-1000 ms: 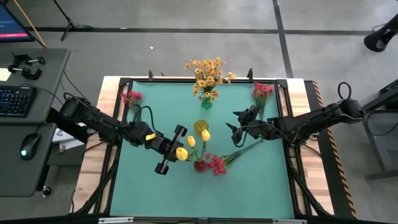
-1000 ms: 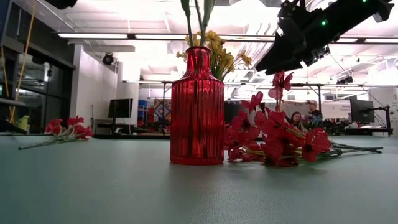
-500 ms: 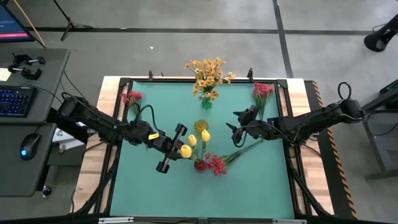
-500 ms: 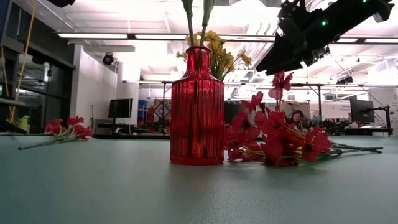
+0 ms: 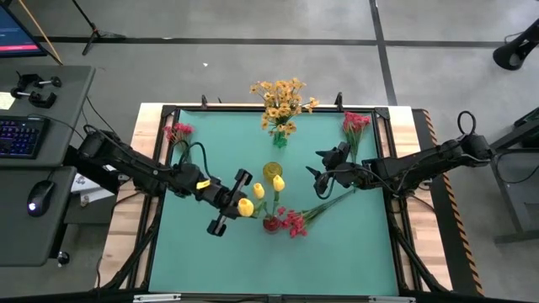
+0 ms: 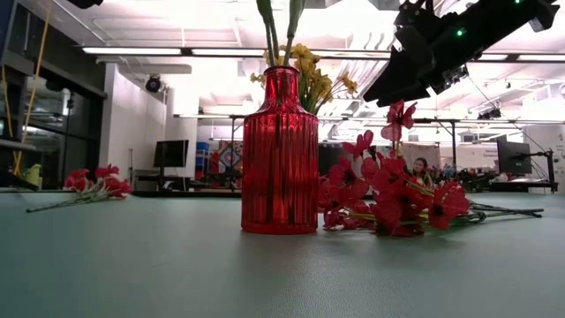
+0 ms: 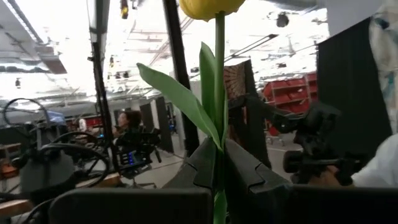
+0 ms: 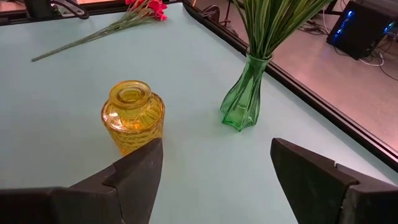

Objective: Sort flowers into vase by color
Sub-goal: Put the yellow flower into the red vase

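My left gripper (image 5: 238, 204) is shut on a yellow tulip (image 5: 245, 207) just left of the red vase (image 6: 280, 155), which holds two green stalks (image 6: 278, 31) with yellow buds (image 5: 278, 183). My right gripper (image 5: 313, 172) hangs open over the table, right of the yellow vase (image 8: 132, 118). Its fingers hold nothing. The green vase (image 8: 242, 99) at the far edge holds the orange-yellow sprays (image 5: 282, 101). Red flowers (image 6: 397, 199) lie flat on the mat beside the red vase. My left gripper pinches the tulip's green stalk (image 7: 219, 146) between its two fingers, just below the leaf (image 7: 183, 99). The fingers come from the table's left, slanting upward. The tulip stands upright above them with its bud (image 7: 211, 6) on top, lifted clear of the table.
More red flowers lie at the far left corner (image 5: 178, 131) and the far right corner (image 5: 355, 122) of the green mat (image 5: 210, 261). A black frame rims the mat. A desk with a keyboard (image 5: 21, 135) stands left of the table.
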Motion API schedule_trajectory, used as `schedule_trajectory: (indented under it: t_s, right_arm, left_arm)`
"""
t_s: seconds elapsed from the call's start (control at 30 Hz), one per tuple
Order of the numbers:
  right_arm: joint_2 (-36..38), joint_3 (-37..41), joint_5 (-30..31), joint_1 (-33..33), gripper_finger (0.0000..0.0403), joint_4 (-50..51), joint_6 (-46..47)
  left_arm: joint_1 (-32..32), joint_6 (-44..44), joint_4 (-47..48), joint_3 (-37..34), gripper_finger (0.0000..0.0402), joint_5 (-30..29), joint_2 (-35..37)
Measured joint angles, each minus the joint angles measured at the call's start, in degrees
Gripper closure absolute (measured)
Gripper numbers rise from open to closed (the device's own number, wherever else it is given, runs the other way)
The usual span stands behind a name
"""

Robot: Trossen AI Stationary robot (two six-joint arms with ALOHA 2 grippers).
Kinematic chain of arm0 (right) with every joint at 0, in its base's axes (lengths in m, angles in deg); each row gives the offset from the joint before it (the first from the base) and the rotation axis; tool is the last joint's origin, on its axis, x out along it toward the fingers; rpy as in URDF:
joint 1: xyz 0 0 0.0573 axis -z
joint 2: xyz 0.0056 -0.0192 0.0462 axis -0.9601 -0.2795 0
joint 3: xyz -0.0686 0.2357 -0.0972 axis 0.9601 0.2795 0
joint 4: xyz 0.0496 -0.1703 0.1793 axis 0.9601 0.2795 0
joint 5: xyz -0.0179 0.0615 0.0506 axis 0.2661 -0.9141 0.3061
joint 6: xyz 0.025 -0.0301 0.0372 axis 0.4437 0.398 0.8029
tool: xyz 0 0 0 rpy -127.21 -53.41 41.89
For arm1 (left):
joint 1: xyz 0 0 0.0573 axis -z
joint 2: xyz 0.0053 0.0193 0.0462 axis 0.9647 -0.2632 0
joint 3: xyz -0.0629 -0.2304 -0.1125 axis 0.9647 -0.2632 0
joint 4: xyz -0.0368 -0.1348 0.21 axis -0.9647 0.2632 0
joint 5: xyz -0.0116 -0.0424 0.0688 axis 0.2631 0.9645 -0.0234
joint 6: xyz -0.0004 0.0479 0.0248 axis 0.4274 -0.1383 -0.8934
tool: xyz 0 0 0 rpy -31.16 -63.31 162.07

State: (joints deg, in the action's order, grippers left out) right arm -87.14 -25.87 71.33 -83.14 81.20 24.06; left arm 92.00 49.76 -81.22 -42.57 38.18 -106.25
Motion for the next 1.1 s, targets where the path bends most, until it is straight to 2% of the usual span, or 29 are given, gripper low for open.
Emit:
schedule_trajectory:
  t_s: [0.3, 0.83, 1.1]
  right_arm:
    - [0.0, 0.0, 0.0, 0.0, 0.0116, -0.04, 0.23]
    - [0.0, 0.0, 0.0, 0.0, 0.0116, -0.02, 0.23]
    - [0.0, 0.0, 0.0, 0.0, 0.0116, -0.02, 0.23]
  left_arm:
    - [-0.45, -1.2, -0.4, 0.08, 0.0401, 2.86, -1.58]
    - [-2.38, 1.04, 0.03, 0.18, 0.0401, 2.41, -1.84]
    - [-4.24, 6.75, 4.65, 0.19, 0.0401, 2.43, -1.84]
